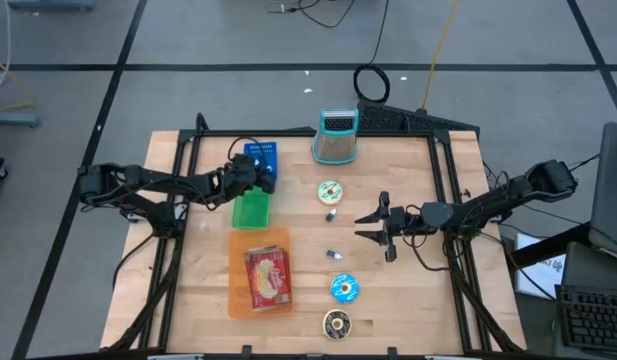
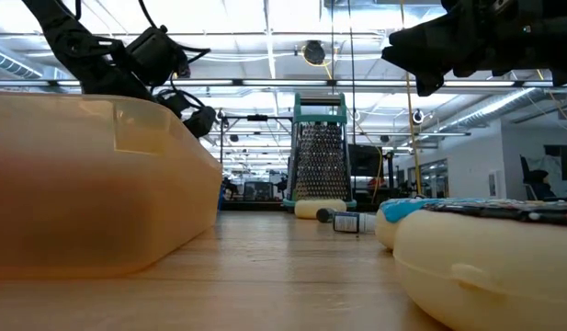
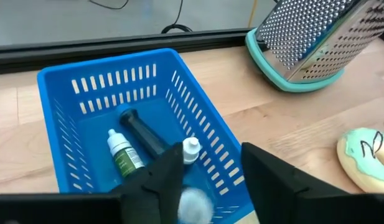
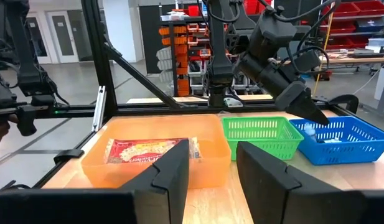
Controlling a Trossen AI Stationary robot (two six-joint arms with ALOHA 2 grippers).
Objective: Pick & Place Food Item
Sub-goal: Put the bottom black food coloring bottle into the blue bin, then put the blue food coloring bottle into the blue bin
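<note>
Bottle [image 3: 190,151] lies in blue basket [image 3: 86,81] under left fingers [image 3: 155,177], parted, empty.

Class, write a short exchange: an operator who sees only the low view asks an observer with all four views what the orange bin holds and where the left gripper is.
Operator: I only see the orange bin's side wall. What's inside?
Observer: A red food packet lies flat in it.
Operator: And where is the left gripper?
Observer: Over the blue basket, fingers apart, with the green basket beside it.
</note>
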